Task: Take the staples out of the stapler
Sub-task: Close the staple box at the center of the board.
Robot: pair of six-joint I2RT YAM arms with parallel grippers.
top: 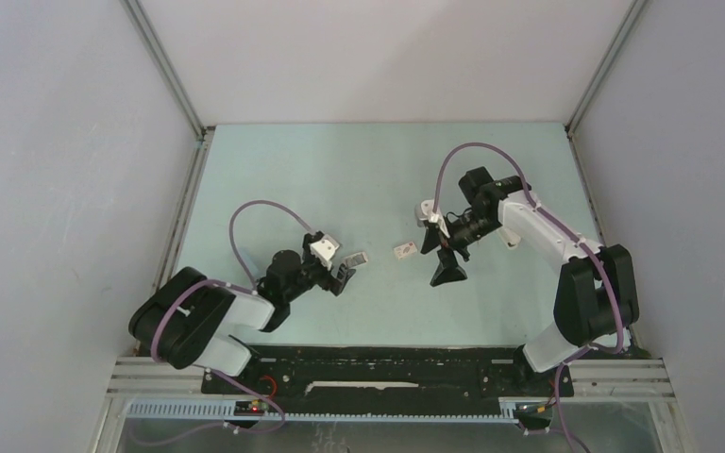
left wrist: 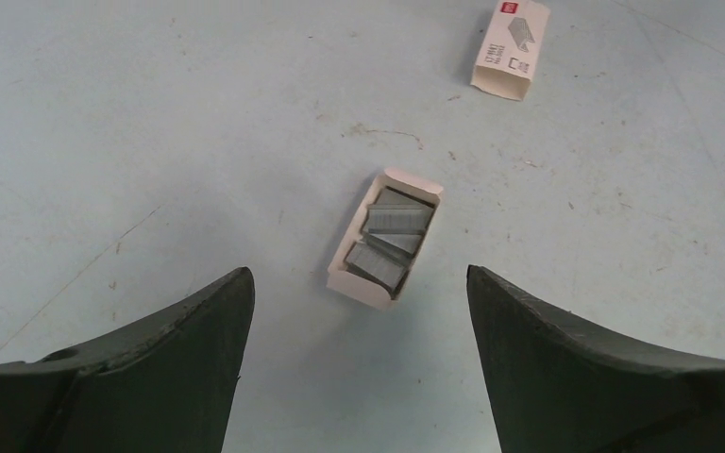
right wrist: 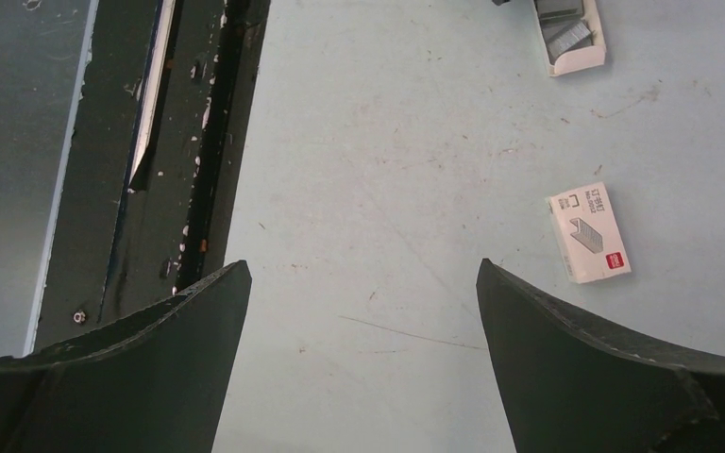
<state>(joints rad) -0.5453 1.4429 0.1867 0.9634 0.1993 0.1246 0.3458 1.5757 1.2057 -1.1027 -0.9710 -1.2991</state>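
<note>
A whitish stapler shows partly hidden under my right arm in the top view. A small open pinkish-white tray (left wrist: 384, 241) lies on the table with several grey staple strips (left wrist: 392, 236) in it. It also shows in the top view (top: 356, 258) and at the upper edge of the right wrist view (right wrist: 571, 42). My left gripper (left wrist: 359, 274) is open and empty, just short of the tray; in the top view (top: 344, 274) it sits left of centre. My right gripper (right wrist: 363, 266) is open and empty over bare table; in the top view (top: 448, 272) it points down, right of the boxes.
A flat printed staple box (left wrist: 510, 47) lies closed beyond the tray; it shows between the grippers in the top view (top: 404, 250) and in the right wrist view (right wrist: 589, 232). The black base rail (right wrist: 179, 142) runs along the table's near edge. Walls enclose the light blue table (top: 359, 179).
</note>
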